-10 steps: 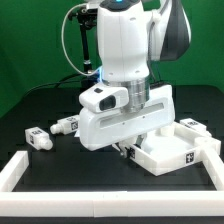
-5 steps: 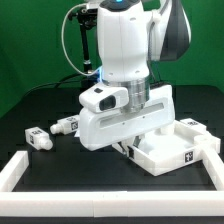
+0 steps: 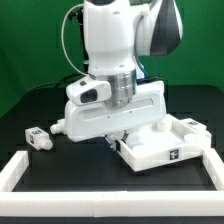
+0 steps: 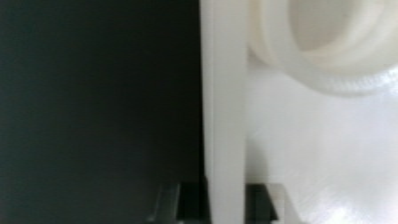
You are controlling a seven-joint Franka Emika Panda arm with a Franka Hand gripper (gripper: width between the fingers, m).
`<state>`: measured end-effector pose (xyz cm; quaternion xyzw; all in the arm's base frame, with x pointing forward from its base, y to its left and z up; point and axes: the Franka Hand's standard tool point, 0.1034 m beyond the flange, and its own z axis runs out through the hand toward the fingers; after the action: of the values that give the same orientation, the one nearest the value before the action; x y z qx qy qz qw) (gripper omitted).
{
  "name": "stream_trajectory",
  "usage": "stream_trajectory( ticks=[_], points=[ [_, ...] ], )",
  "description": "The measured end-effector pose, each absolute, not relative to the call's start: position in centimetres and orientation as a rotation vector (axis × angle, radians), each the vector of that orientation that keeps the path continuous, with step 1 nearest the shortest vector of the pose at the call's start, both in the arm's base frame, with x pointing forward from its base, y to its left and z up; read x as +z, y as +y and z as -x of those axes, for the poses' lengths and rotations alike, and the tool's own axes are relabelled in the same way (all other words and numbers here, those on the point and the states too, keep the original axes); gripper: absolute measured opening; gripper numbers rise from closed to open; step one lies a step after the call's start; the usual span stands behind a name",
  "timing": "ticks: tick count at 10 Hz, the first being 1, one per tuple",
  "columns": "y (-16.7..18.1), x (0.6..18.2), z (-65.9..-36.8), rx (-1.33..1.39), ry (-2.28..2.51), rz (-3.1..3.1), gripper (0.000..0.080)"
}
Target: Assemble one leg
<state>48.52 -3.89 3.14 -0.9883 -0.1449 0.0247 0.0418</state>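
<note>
My gripper [image 3: 118, 143] is shut on the edge of the large white square panel [image 3: 165, 148], which rests low over the black table. In the wrist view the panel's thin edge [image 4: 217, 100] runs between my two dark fingertips [image 4: 183, 200], with the gripper [image 4: 217, 200] closed on it, and a round corner socket [image 4: 329, 55] shows on the panel's face. One leg [image 3: 38, 138], a stubby white peg with marker tags, lies on the table at the exterior view's left. Another leg [image 3: 190, 123] lies behind the panel on the right.
A white rail [image 3: 20, 168] borders the table along the front and at the exterior view's left. The robot's white hand body [image 3: 105, 110] hides the table behind it. A green backdrop stands behind.
The arm has moved toward the exterior view's left, dragging the panel with it. A leg that showed beside the hand is now mostly hidden behind it.
</note>
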Motion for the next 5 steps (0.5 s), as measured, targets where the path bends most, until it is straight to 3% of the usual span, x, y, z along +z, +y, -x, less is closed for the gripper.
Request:
stream_trajectory(
  ticks=[2, 5],
  points=[
    [-5.0, 4.4, -49.0, 0.138, -0.381, 3.004, 0.0045],
    [-5.8, 3.8, -49.6, 0.127, -0.42, 2.998, 0.0045]
  ],
)
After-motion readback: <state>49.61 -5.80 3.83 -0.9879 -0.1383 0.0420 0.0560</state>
